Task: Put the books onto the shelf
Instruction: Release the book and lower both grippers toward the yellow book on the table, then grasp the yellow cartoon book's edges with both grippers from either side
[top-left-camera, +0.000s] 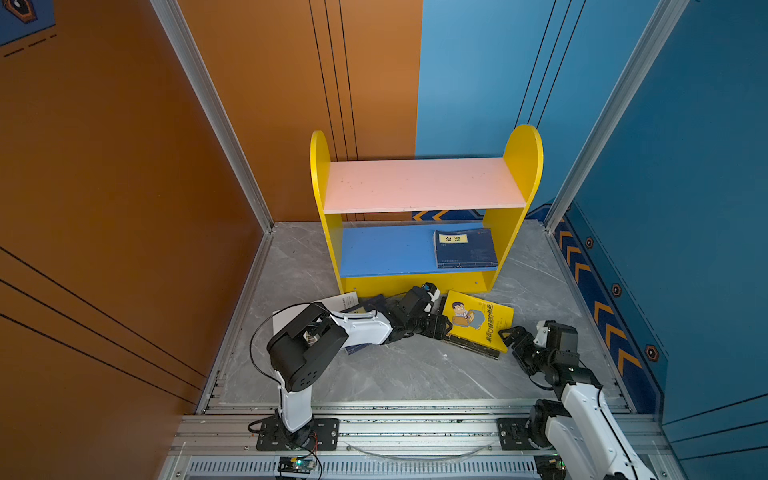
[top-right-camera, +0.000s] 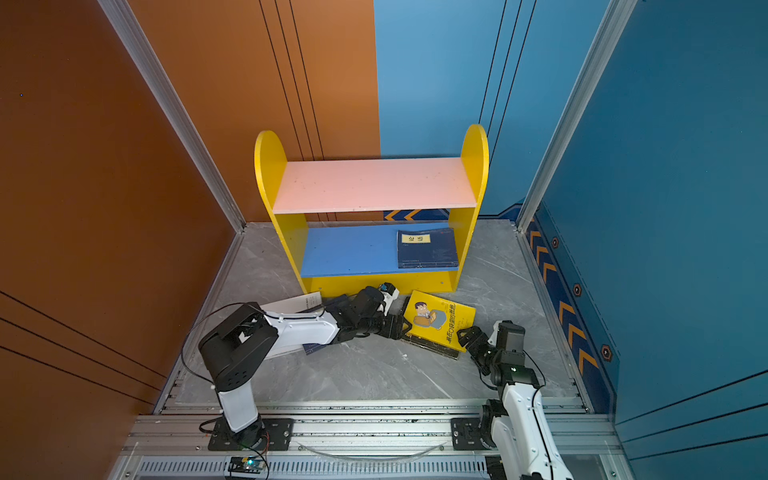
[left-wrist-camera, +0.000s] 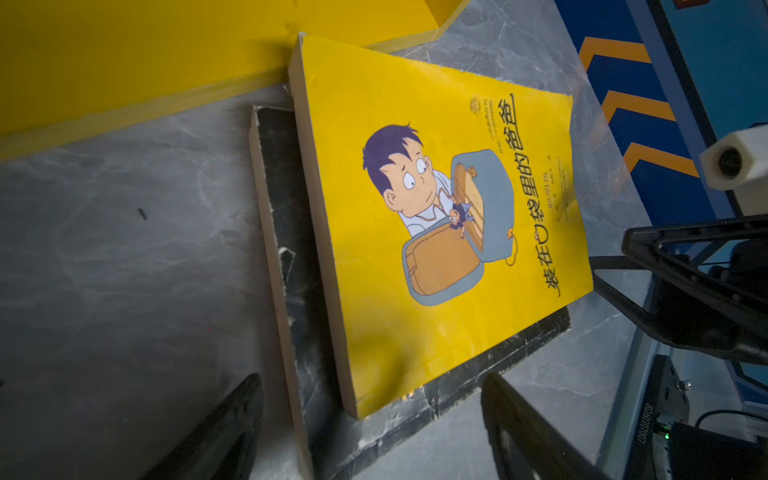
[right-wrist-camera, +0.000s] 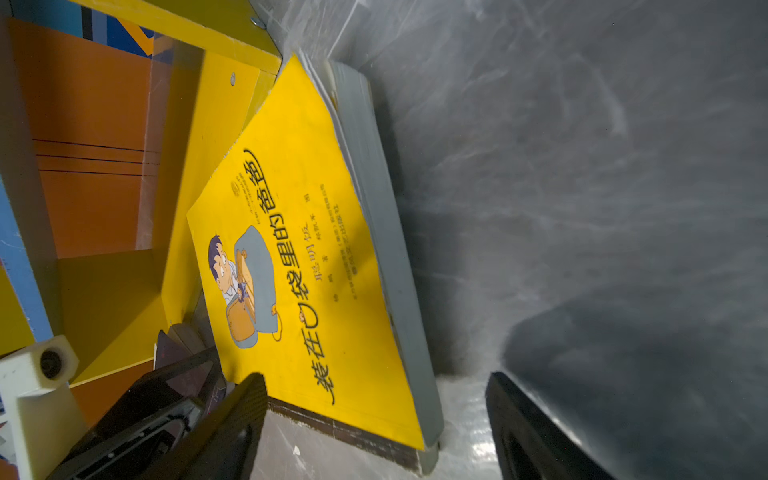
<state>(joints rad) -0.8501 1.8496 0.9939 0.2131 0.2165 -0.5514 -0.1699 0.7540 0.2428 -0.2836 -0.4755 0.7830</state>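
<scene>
- Grey marble worktop (top-left-camera: 395, 374), orange + blue walls behind, shelf (top-left-camera: 521, 166) stood at the back.
- 1 navy book (top-left-camera: 465, 249) lay flat on the blue lower board (top-left-camera: 382, 249), right end. Pink upper board (top-left-camera: 415, 185) had no books on it.
- Yellow book (top-left-camera: 478, 322) lay flat on top of the black book (left-wrist-camera: 282, 208), on the worktop just in front of the shelf, right of centre. Its far corner was right at the shelf base.
- Its long axis ran roughly left-to-right, twisted a bit, so the short edges faced the 2 arms and a long edge faced the shelf.
- Left claw (top-left-camera: 448, 326) sat low at the left short edge, jaws apart, gripping nothing.
- Right claw (top-left-camera: 510, 336) was at the near right corner, title side. Jaws apart too, w/ one finger over the cover. Touching or not, couldn't tell.
- White book (top-left-camera: 347, 300) + others were mostly hidden under the left arm.
- IMO both claws were about equally close, so prob a 2-arm pickup of the yellow one. The shelf lay straight beyond it, so the move looked like up + fwd onto the blue board, left of the navy book.
</scene>
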